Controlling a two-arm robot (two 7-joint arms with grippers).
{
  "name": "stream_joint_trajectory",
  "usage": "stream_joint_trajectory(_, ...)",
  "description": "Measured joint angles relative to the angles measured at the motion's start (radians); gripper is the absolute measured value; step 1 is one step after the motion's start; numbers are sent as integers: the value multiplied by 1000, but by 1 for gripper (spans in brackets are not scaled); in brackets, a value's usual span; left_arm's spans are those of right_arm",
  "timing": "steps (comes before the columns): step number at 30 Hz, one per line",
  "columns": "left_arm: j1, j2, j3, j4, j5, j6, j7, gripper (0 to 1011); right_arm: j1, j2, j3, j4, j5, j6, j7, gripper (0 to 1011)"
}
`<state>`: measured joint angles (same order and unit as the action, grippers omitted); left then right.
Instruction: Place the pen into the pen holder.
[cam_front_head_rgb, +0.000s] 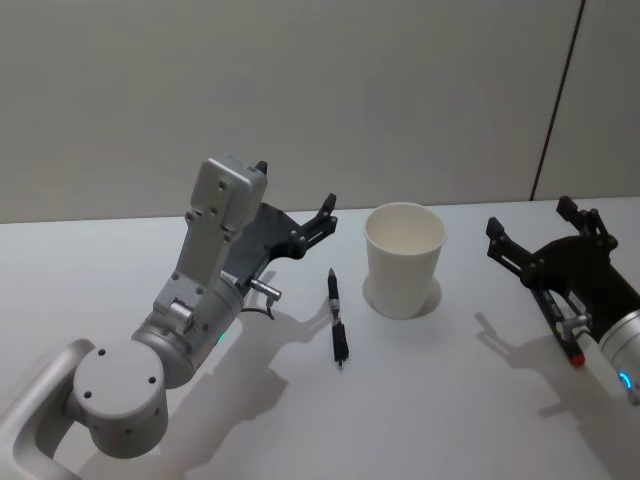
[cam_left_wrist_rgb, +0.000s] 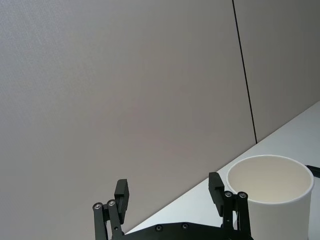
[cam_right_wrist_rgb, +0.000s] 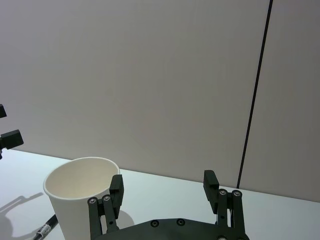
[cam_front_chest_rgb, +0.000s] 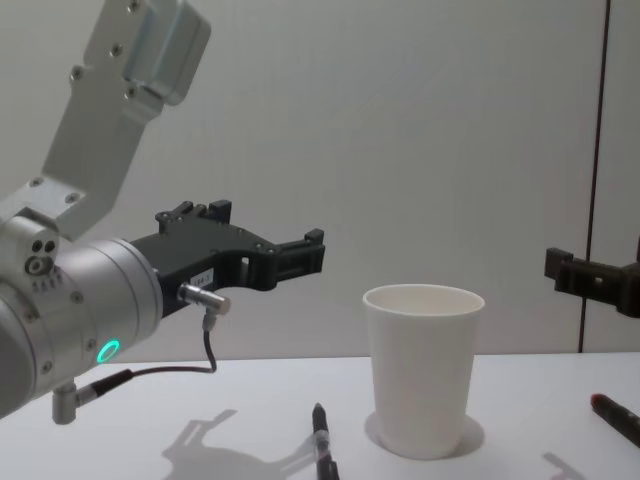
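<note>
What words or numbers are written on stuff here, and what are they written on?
No text here can be read.
On the side of the left gripper, a small white sticker: too small to read.
On the black pen, a pale label: too blurred to read.
On the plain white paper cup: no writing.

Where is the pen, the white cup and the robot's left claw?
pen (cam_front_head_rgb: 336, 318), head view, middle of its barrel.
pen holder (cam_front_head_rgb: 401, 285), head view, its outer wall.
left gripper (cam_left_wrist_rgb: 168, 183), left wrist view, midway between its fingertips.
</note>
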<state>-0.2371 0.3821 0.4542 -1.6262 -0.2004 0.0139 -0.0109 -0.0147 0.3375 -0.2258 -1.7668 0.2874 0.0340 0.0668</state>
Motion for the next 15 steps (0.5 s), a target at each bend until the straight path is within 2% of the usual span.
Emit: stream_joint_trajectory(15, 0, 0, 0, 0, 0, 0, 0, 1003, -2, 9, 8, -6, 8, 2, 8, 1001)
